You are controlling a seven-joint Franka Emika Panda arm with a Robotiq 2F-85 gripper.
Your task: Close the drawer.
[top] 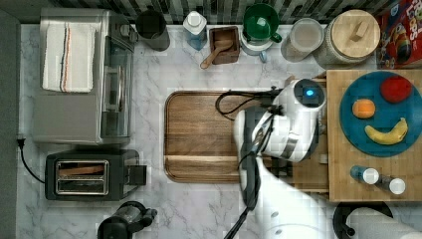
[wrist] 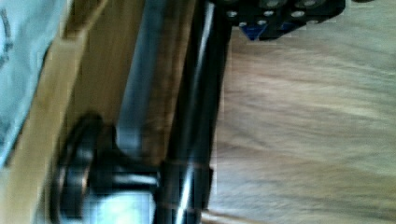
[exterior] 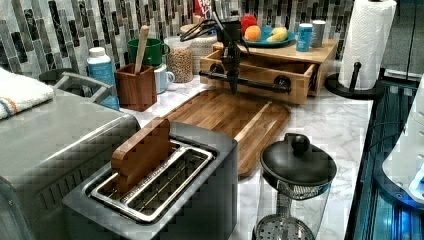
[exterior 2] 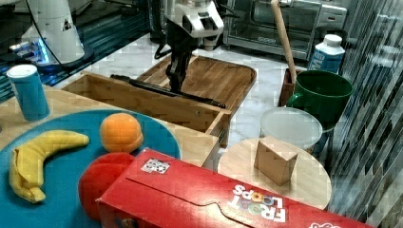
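Note:
The drawer (exterior: 260, 74) is a light wooden box that stands pulled out from under a light wooden top (exterior: 280, 51), toward the brown cutting board (exterior: 227, 117). A black bar handle (exterior: 260, 85) runs along its front wall (exterior 2: 142, 102). My gripper (exterior: 233, 90) points straight down and its tip is at the bar, near the bar's middle (exterior 2: 174, 88). In the wrist view the bar (wrist: 196, 116) and one round mount (wrist: 79, 172) lie close against the drawer front (wrist: 93, 70). In the top view my arm (top: 283, 124) covers most of the drawer; a strip of its floor (top: 311, 174) shows.
A blue plate (top: 380, 114) with fruit and two shakers (top: 370, 175) sit on the wooden top. A paper towel roll (exterior: 367, 42), a toaster (top: 92, 174), a toaster oven (top: 82, 74), a French press and jars along the tiled wall surround the cutting board.

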